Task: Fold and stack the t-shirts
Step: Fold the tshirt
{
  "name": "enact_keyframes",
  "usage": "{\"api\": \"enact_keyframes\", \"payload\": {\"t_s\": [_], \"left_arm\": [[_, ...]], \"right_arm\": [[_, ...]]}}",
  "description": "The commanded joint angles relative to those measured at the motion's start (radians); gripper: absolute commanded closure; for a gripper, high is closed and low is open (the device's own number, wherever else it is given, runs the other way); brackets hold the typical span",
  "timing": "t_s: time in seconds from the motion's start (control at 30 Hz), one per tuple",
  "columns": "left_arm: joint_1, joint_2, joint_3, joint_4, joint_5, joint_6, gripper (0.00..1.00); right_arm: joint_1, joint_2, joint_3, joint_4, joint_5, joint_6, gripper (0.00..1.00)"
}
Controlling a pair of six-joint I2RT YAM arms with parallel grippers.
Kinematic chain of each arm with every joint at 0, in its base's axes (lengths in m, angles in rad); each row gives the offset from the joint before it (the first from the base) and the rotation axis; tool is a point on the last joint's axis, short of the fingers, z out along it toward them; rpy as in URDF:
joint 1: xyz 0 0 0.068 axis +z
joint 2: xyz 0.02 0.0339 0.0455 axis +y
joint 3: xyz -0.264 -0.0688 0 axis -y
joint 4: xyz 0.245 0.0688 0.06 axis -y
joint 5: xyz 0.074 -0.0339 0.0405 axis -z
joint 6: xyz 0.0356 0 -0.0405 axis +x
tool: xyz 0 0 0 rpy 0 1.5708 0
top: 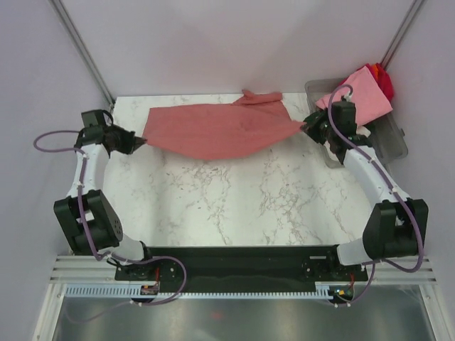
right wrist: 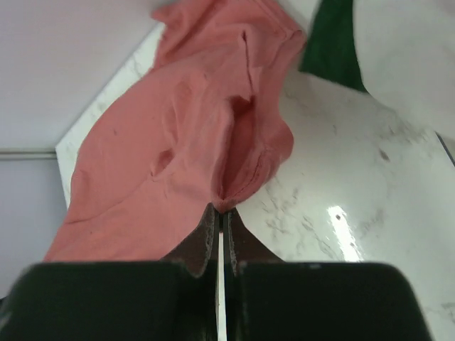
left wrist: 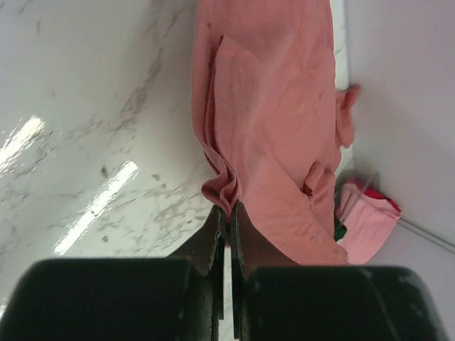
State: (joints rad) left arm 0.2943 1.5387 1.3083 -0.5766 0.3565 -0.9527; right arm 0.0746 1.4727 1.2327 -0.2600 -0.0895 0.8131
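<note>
Both arms reach out from their bases with elbows bent. The left end effector (top: 138, 142) is at the far left of the tabletop (top: 234, 206) and the right end effector (top: 307, 126) at the far right, each clamped on one bunched end of the dusty brick-red t-shirt (top: 220, 131). The shirt spans the gap between them as a wrinkled band whose near edge sags in a curve, with a sleeve sticking out toward the far edge. Whether it touches the marble cannot be told.
</note>
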Motion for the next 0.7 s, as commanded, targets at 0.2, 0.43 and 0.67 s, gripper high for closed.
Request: {"api": "enact_keyframes", "payload": {"t_s": [0.2,0.43,0.67], "left_arm": [[0.006,-0.288,-0.431,0.215,-0.037,0.146,0.98],[0.011,-0.48,-0.624,0.126,-0.109,0.172,0.98],[0.011,-0.668,-0.716,0.035,-0.165,0.154,0.98]], "right_arm": [[-0.002,-0.299,-0.436,0.173,0.023,-0.046,1.0],[-0.004,-0.531,-0.639,0.047,0.083,-0.06,1.0],[-0.004,-0.784,-0.752,-0.099,0.177,0.006,1.0]]}}
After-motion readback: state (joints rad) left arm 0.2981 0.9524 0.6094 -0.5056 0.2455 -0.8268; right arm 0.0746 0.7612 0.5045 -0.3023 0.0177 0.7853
